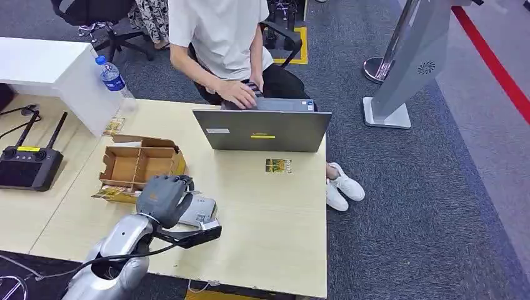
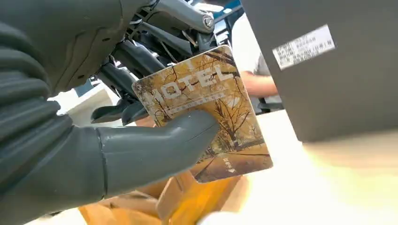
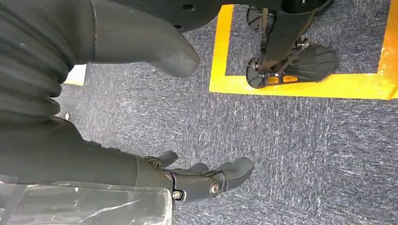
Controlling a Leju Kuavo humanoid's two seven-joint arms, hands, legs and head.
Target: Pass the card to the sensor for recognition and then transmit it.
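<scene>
Card [image 2: 206, 112], a glossy rectangular key card printed with golden autumn trees and the white word "HOTEL", sits pinched in the robot's left hand [image 1: 164, 199]: the thick grey thumb [image 2: 155, 145] presses across its face while the darker fingers [image 2: 126, 79] back it from behind. In the head view that hand hovers over the near-left part of the pale wooden desk [image 1: 269, 237], just above a small grey box-shaped sensor [image 1: 201, 211] and just beside an open brown cardboard box [image 1: 139, 165] with dividers.

A second card of the same golden print [image 1: 278, 165] lies flat near the desk's right edge, in front of a grey laptop [image 1: 262, 130] whose lid back carries a white sticker and a yellow strip, the writing too small to read. A person in a white shirt [image 1: 219, 31] sits at the far edge, one hand on the laptop.

On the adjoining desk to the left rests a black remote controller with two antennas [image 1: 28, 164]; a clear plastic water bottle with a blue cap [image 1: 112, 76] stands near its far corner.

The right hand [image 3: 187, 180] hangs over grey carpet marked with yellow tape [image 3: 300, 86], fingers loosely spread and holding nothing.
</scene>
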